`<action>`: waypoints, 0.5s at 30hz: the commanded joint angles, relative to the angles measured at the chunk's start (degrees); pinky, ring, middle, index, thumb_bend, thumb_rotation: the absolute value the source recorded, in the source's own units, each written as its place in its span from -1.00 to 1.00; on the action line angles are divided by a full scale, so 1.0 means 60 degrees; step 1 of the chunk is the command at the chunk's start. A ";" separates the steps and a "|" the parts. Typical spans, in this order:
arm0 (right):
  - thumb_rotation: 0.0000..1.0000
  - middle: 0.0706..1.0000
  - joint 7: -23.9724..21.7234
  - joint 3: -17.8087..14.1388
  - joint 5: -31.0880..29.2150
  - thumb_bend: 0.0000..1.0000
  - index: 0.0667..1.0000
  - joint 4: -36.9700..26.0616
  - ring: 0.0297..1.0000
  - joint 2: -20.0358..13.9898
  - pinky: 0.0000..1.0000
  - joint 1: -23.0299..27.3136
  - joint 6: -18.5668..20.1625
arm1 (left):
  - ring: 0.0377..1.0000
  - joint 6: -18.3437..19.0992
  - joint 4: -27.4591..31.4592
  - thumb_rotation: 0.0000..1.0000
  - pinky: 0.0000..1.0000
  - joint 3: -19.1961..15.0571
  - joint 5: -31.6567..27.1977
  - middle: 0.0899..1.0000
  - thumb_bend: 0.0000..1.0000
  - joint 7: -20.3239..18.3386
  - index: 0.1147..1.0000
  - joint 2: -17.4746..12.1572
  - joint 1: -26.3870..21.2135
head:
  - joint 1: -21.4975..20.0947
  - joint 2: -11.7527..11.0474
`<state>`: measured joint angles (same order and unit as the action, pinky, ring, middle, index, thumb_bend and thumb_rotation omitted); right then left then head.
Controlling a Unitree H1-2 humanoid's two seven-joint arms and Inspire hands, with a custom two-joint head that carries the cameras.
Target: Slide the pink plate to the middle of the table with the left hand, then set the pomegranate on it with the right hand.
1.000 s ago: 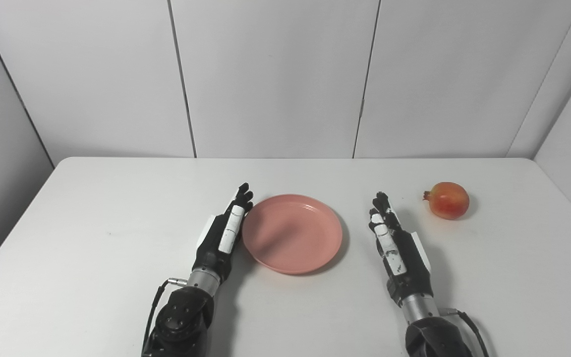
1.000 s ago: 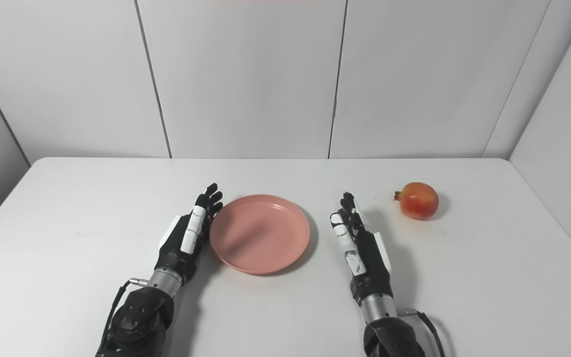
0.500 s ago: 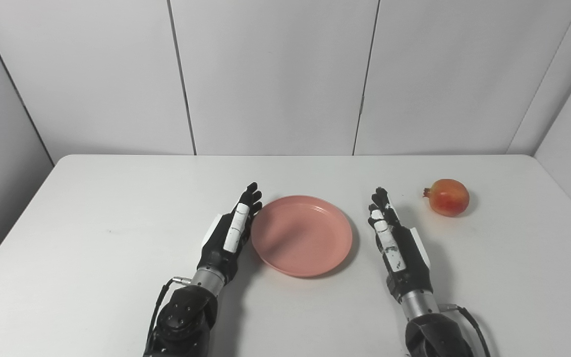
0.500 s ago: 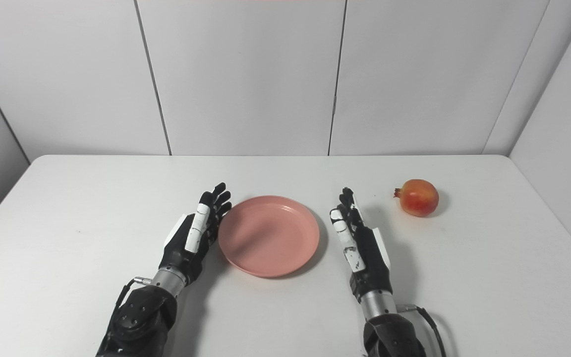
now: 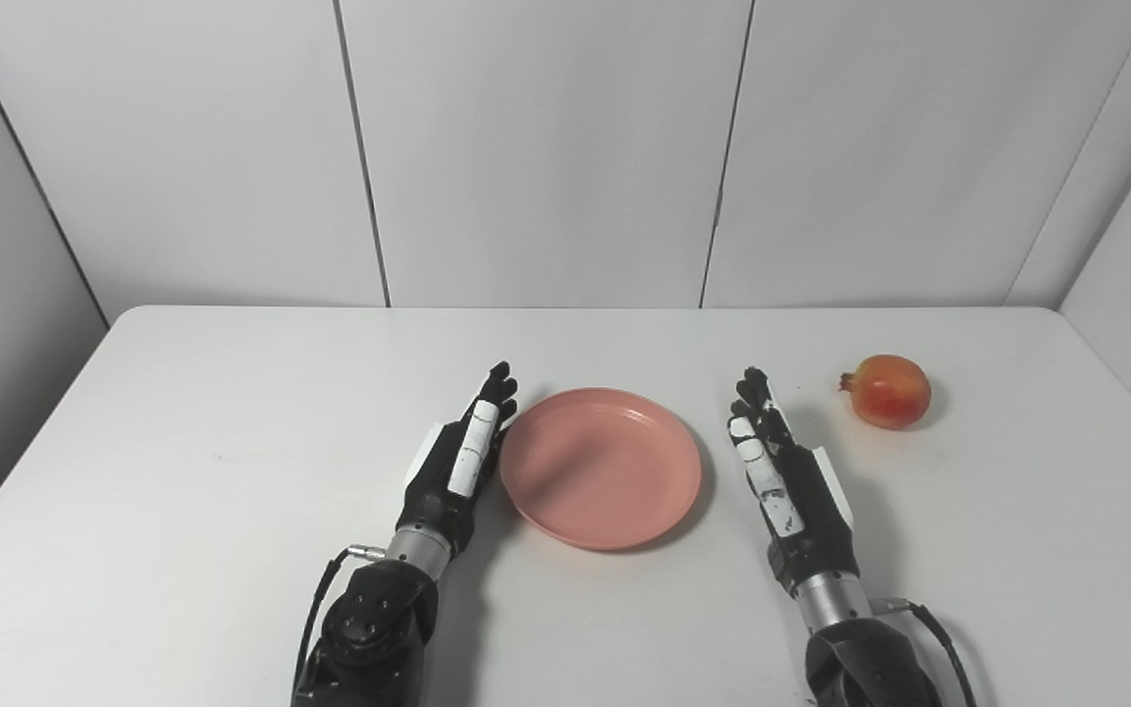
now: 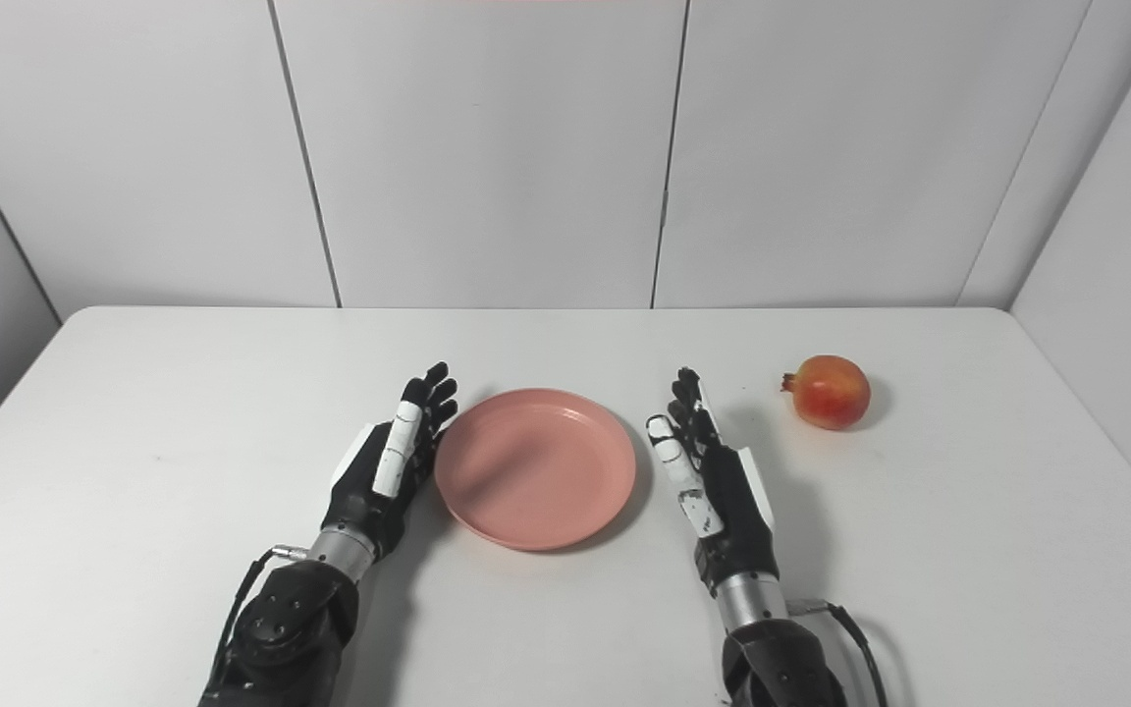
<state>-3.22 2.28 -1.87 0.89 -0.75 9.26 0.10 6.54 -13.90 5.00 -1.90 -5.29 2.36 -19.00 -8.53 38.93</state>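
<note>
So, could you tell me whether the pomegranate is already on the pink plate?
No, the pomegranate sits on the table right of the empty pink plate.

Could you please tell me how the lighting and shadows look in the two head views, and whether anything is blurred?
Left eye view: even, soft light; faint shadows right of the round pink plate and the red-orange pomegranate; no glare, all sharp. Right eye view: the same soft light, a dim shadow beside the right hand, and a thin pinkish strip along the top edge.
</note>
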 commanded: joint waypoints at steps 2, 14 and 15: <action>0.68 1.00 -0.0069 -0.0042 0.0168 0.33 1.00 -0.0520 1.00 -0.0240 1.00 0.0458 -0.0444 | 1.00 -0.0510 -0.0149 1.00 1.00 0.0005 0.0207 1.00 0.63 0.0108 1.00 0.0017 -0.0514 | 0.0007 -0.0031; 0.59 1.00 0.0461 -0.0712 0.1243 0.33 1.00 -0.1435 1.00 -0.1184 1.00 0.0871 -0.0248 | 1.00 -0.1028 -0.0716 1.00 1.00 -0.0013 0.0413 1.00 0.55 0.0296 1.00 0.0046 -0.0821 | -0.0336 -0.0145; 0.58 1.00 0.0543 -0.0762 0.1396 0.31 1.00 -0.1500 0.99 -0.1244 0.99 0.0853 -0.0260 | 1.00 -0.1052 -0.0749 1.00 0.99 -0.0019 0.0413 1.00 0.56 0.0290 1.00 0.0052 -0.0837 | -0.0367 -0.0153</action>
<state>-1.27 -1.41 5.15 -5.50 -7.24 12.73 0.29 1.57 -19.00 4.89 0.17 -3.81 2.33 -20.92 -10.81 38.06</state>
